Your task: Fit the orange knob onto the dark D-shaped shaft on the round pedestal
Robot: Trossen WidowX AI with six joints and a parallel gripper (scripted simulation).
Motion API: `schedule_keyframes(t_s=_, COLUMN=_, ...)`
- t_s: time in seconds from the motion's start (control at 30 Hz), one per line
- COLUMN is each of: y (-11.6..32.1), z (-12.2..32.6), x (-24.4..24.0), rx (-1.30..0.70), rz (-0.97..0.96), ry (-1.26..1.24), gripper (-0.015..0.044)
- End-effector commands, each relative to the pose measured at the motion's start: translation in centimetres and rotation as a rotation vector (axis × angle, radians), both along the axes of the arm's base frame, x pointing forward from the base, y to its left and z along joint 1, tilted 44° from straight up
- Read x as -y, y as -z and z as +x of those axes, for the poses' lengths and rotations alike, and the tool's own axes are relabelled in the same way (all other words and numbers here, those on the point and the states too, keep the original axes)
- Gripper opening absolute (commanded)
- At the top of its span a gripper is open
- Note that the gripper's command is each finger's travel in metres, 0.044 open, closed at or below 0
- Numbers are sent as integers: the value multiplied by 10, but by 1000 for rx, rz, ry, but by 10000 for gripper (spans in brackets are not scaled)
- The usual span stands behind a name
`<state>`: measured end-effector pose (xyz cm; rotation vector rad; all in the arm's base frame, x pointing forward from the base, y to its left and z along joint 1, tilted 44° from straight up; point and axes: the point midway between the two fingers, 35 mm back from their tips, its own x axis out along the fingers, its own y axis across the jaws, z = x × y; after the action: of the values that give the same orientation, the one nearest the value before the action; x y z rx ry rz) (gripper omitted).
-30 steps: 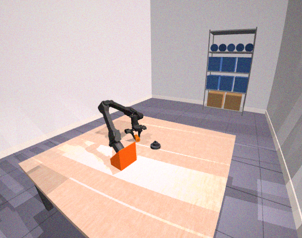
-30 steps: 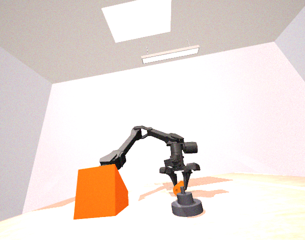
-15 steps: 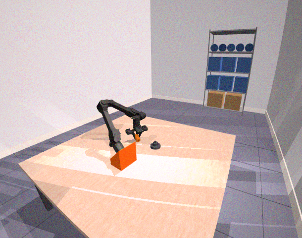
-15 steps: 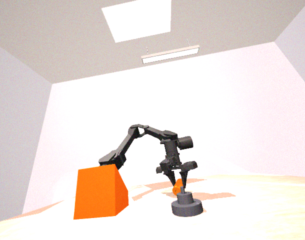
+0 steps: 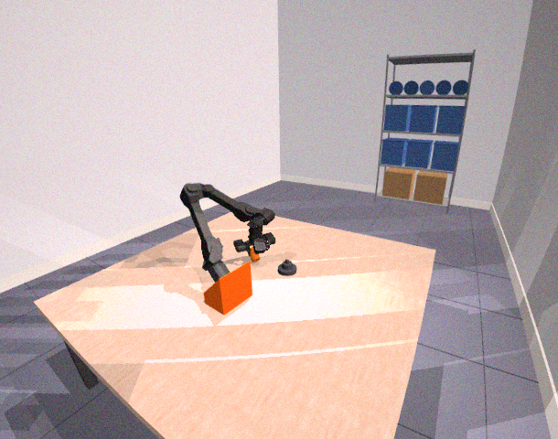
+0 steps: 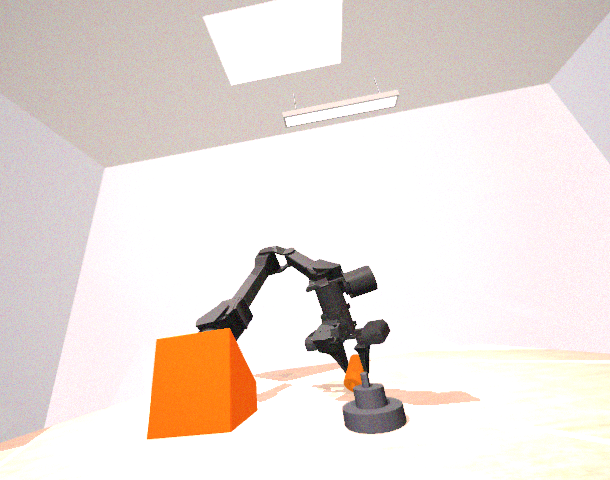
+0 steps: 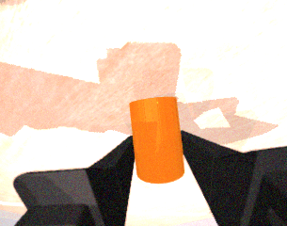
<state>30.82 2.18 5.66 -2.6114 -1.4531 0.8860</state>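
Note:
The orange knob (image 5: 255, 256) (image 6: 352, 381) (image 7: 158, 165) is a cylinder held between the fingertips. My gripper (image 5: 253, 249) (image 6: 356, 368) (image 7: 155, 137) is shut on it, one finger on each side. In the exterior view the knob leans, with its lower end turned partly toward that camera. The round dark pedestal (image 5: 286, 271) (image 6: 374, 417) stands on the table, with the thin shaft (image 6: 364, 380) upright on top. The knob is off the shaft, left of the pedestal in the top view and behind it in the exterior view. The pedestal is out of the wrist view. The shaft's flat side cannot be made out.
A large orange block (image 5: 236, 288) (image 6: 191, 384) stands at the arm's base, left of the pedestal. The wooden table (image 5: 279, 387) carries bright light patches and shadows. A shelf rack with blue bins (image 5: 422, 118) stands far behind, off the table.

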Motion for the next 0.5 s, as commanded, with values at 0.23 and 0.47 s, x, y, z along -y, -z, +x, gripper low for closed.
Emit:
schedule_keyframes(t_s=0.23, y=8, z=-8, x=6, rx=102, rz=148, ry=55, gripper=180)
schedule_keyframes(t_s=0.47, y=14, z=-12, x=9, rx=170, rz=241, ry=91, gripper=180)
